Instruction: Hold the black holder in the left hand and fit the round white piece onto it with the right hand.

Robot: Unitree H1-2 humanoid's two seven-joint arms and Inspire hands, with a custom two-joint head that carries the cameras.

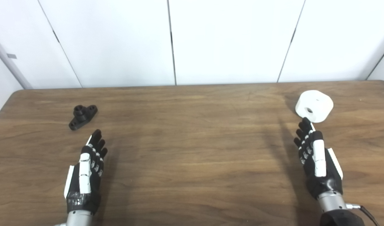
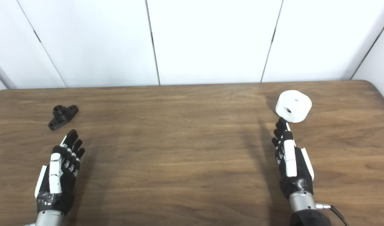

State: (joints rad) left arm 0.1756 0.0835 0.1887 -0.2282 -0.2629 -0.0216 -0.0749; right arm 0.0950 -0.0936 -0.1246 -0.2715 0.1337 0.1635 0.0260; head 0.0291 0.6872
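Observation:
The black holder (image 1: 82, 116) lies on the wooden table (image 1: 192, 147) at the far left; it also shows in the right eye view (image 2: 62, 116). The round white piece (image 1: 314, 105) with a small hole in its side sits at the far right. My left hand (image 1: 88, 166) is open and empty, fingers straight, just short of the holder and slightly to its right. My right hand (image 1: 316, 160) is open and empty, its fingertips (image 1: 305, 123) just below the white piece, close to it.
A white panelled wall (image 1: 192, 40) stands behind the table's far edge. Nothing else lies on the table between the two hands.

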